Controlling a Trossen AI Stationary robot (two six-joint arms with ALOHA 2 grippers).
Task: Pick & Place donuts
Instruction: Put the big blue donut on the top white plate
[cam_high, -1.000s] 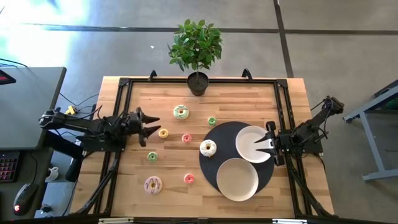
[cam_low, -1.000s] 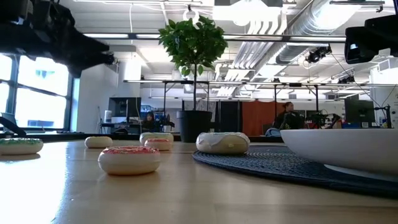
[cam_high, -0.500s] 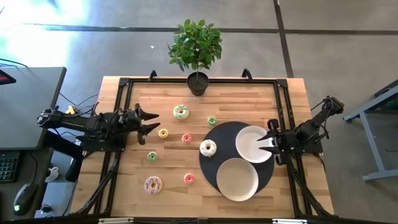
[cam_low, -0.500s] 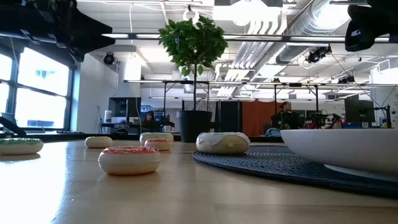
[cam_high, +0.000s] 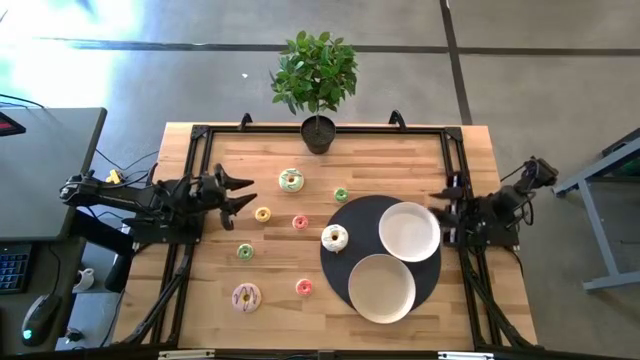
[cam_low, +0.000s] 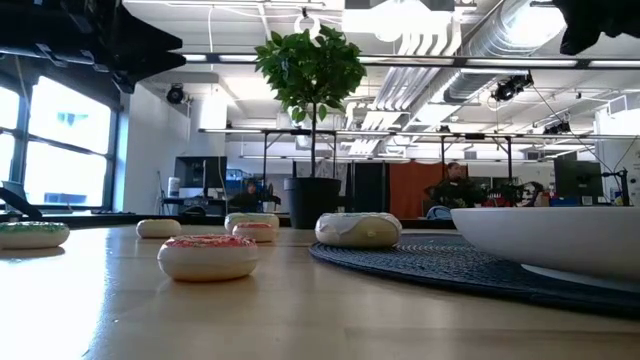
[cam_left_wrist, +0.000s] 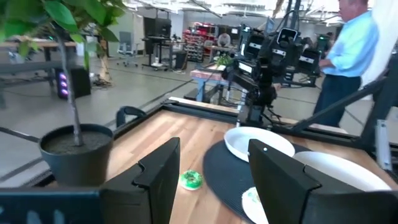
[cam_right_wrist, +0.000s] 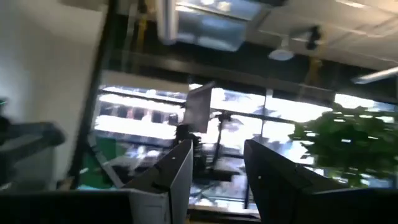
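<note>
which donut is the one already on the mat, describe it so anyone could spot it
Find the round dark mat holding two white plates. The donut sits on the mat's left edge, white-frosted; it alone rests on the mat, all others lie on bare wood.

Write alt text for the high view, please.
Top-down view of a wooden table: seven toy donuts lie loose on the wood, an eighth on a dark round mat beside two empty white plates. Open left gripper hovers at left; right gripper at right edge.

Left gripper (cam_high: 240, 190) gapes over the table's left; right gripper (cam_high: 440, 197) parted, raised at right edge.
</note>
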